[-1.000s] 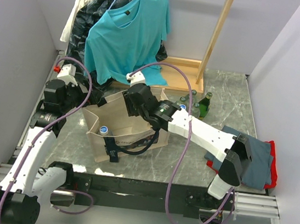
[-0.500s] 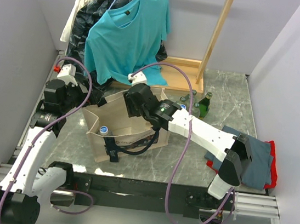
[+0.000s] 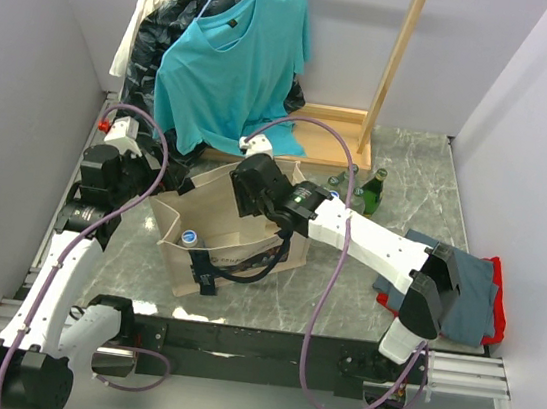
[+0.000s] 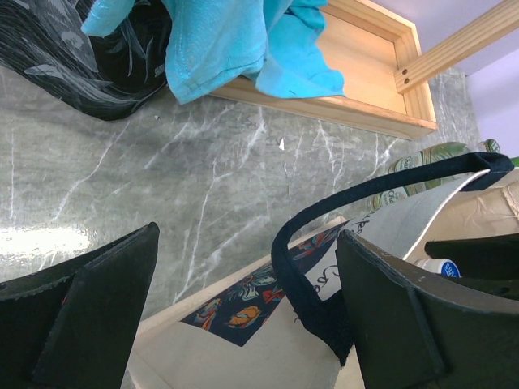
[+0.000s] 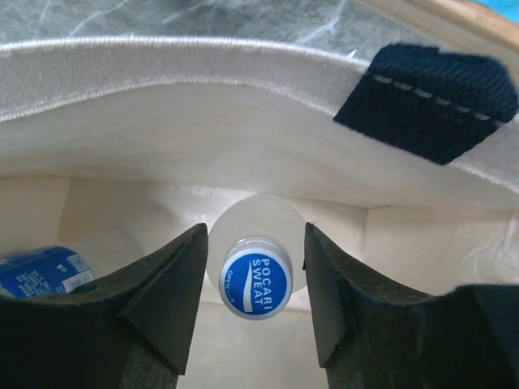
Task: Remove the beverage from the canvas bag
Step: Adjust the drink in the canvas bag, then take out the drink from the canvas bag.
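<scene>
1. The table (image 3: 350,310), of grey marble, carries the canvas bag (image 3: 183,215) at centre-left of the overhead view. The bag stands upright with its mouth open. Green glass bottles (image 3: 373,190) are seen outside it, toward the upper right.
2. The left gripper (image 4: 249,243) is found at the bag's rim. Its jaws are spread wide, and a black strap handle (image 4: 302,304) is looped between them without being pinched.
3. The right gripper (image 5: 255,243) is placed inside the bag mouth. Its jaws are set partly apart to either side of a bottle top, with a gap on both sides, so nothing is gripped.
4. The beverage, a Pocari Sweat bottle (image 5: 253,217), is seen upright on the bag floor at lower centre of the right wrist view, close to the far wall. A second blue-labelled bottle (image 5: 40,271) is seen at lower left.
5. The blue cap (image 5: 256,279) is already centred between the jaws, so the step in hand is judged to be the grasp. The jaws are best dropped below the cap onto the neck and closed firmly. The bottle is then best lifted straight up, so that the canvas wall and strap are not snagged.
</scene>
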Robot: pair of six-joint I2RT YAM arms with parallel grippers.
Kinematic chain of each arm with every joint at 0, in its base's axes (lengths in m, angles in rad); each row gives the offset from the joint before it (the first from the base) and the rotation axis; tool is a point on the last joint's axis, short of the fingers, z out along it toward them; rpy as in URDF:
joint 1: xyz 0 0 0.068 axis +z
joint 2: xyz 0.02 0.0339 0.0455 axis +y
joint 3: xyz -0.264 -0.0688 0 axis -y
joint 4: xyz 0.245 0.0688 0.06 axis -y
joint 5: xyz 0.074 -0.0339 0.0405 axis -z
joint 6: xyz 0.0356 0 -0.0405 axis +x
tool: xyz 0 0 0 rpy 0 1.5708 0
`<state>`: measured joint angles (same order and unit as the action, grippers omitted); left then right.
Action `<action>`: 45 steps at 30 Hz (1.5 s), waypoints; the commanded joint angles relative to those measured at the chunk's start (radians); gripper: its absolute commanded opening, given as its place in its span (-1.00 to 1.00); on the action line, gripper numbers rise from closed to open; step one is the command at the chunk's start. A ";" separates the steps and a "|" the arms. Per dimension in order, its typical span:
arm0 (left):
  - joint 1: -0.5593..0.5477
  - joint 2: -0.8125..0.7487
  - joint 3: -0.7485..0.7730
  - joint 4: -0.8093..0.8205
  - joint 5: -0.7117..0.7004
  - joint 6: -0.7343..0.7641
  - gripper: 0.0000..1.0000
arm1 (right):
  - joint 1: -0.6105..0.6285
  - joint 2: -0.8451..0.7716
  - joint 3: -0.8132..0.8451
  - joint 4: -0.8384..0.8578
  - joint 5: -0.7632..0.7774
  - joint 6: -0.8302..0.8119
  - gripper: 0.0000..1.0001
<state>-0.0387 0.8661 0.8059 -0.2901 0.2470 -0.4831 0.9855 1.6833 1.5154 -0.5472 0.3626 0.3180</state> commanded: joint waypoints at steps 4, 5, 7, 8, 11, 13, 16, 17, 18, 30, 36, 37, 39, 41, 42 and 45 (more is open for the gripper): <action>-0.001 0.001 -0.010 0.028 0.017 0.009 0.93 | -0.007 -0.053 -0.012 0.001 -0.036 0.026 -0.01; -0.001 0.001 -0.010 0.029 0.018 0.009 0.93 | -0.007 -0.053 -0.012 0.003 -0.040 0.023 -0.07; -0.001 0.001 -0.007 0.028 0.017 0.012 0.93 | -0.007 -0.048 -0.003 -0.005 -0.043 0.020 -0.27; -0.001 0.001 -0.007 0.025 0.017 0.014 0.93 | -0.007 -0.045 0.002 -0.010 -0.045 0.016 -0.33; -0.001 0.001 -0.005 0.026 0.014 0.014 0.93 | -0.007 -0.040 0.019 -0.025 -0.051 0.018 -0.62; -0.001 0.001 -0.007 0.029 0.018 0.011 0.93 | -0.005 -0.043 0.019 -0.023 -0.050 0.021 -0.92; -0.001 0.002 -0.008 0.028 0.018 0.012 0.93 | -0.007 -0.054 0.017 -0.016 -0.056 0.018 -1.00; -0.001 0.001 -0.008 0.026 0.017 0.014 0.93 | -0.005 -0.054 0.022 -0.019 -0.054 0.018 -1.00; -0.001 -0.001 -0.008 0.026 0.015 0.014 0.93 | -0.007 -0.056 0.031 -0.025 -0.051 0.018 -1.00; -0.001 0.002 0.007 0.020 -0.002 0.014 0.93 | -0.005 -0.146 0.089 -0.005 -0.024 -0.030 -1.00; -0.001 0.005 0.013 0.025 0.006 0.012 0.93 | -0.004 -0.180 0.121 -0.016 0.001 -0.049 -1.00; -0.001 0.005 0.012 0.025 0.006 0.009 0.93 | -0.005 -0.181 0.127 -0.019 0.004 -0.056 -1.00; -0.001 0.005 0.009 0.028 0.011 0.008 0.93 | -0.004 -0.191 0.141 -0.019 0.006 -0.063 -1.00; -0.001 0.005 0.006 0.029 0.015 0.006 0.93 | -0.004 -0.195 0.153 -0.023 0.006 -0.066 -1.00; -0.001 0.005 0.004 0.029 0.015 0.003 0.93 | -0.004 -0.200 0.163 -0.025 0.007 -0.068 -1.00; -0.001 0.007 0.006 0.029 0.015 0.006 0.93 | -0.004 -0.209 0.183 -0.027 0.006 -0.068 -1.00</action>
<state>-0.0387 0.8684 0.8059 -0.2890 0.2466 -0.4835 0.9829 1.5730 1.5982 -0.6739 0.3283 0.2661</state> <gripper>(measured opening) 0.965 0.425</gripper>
